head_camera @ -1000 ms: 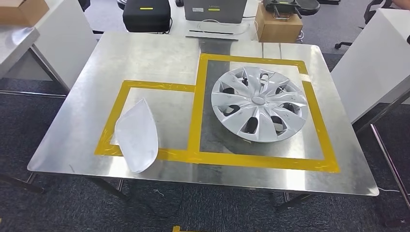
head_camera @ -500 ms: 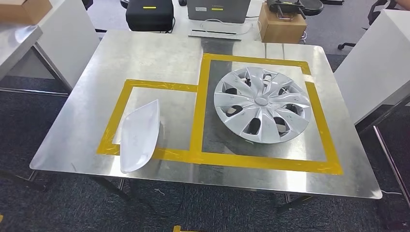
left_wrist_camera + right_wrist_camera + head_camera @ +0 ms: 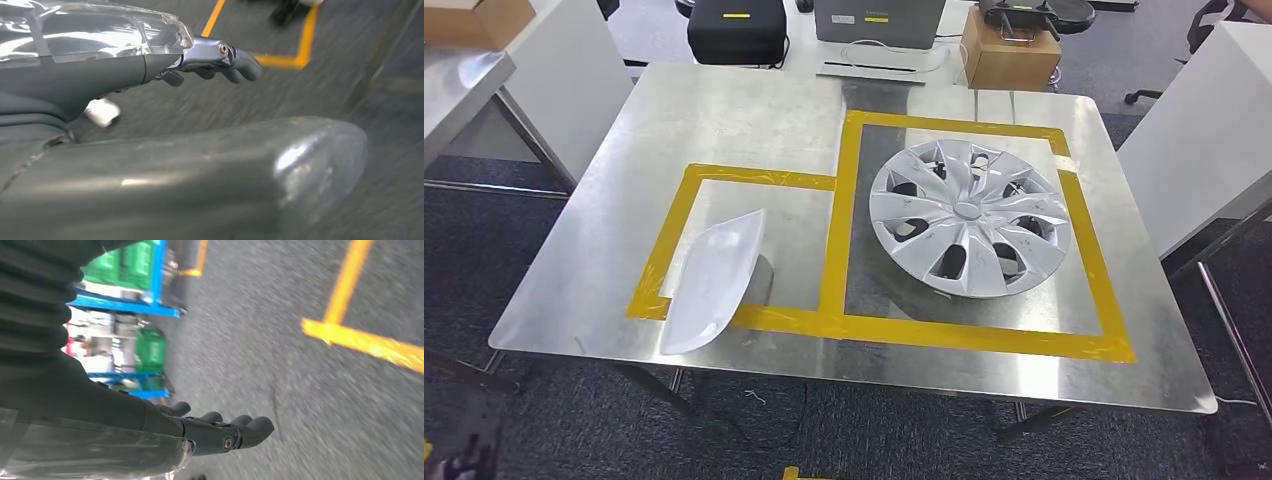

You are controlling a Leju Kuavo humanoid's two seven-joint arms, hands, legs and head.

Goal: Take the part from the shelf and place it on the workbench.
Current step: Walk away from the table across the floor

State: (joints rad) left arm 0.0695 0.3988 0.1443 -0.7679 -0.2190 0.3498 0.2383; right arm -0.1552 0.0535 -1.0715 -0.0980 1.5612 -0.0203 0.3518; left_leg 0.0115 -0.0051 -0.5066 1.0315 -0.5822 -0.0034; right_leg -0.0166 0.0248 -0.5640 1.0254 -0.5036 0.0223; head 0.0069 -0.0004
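Head view: the steel counter (image 3: 724,110) sits ahead of me with two yellow tape frames (image 3: 839,240) on it, a small one to the left and a larger one to the right, sharing a side.

The part (image 3: 714,281), a pale curved shell, lies on the counter at the near-left corner of the small frame. Its near end overlaps the tape and reaches close to the counter's front edge; its far end is inside the frame. Nothing is touching it.

A silver hubcap (image 3: 969,216) lies flat inside the larger frame, well apart from the part.

Beyond the counter I see a black case (image 3: 736,30), a grey laptop (image 3: 879,20) and a cardboard box (image 3: 1009,55). White panels stand at either side of the counter.

Left wrist view: my left hand (image 3: 215,62) hangs over grey carpet with yellow floor tape (image 3: 295,45) beyond it. The fingers (image 3: 242,67) are loosely extended and hold nothing. A grey rounded surface fills the foreground; I cannot tell what it is. The picture is motion-blurred.

Right wrist view: my right hand (image 3: 220,432) is over carpet as well, fingers (image 3: 255,427) side by side, roughly straight, holding nothing. Blue racking with green bins (image 3: 142,347) stands in the background, and yellow floor tape (image 3: 350,335) crosses the carpet.
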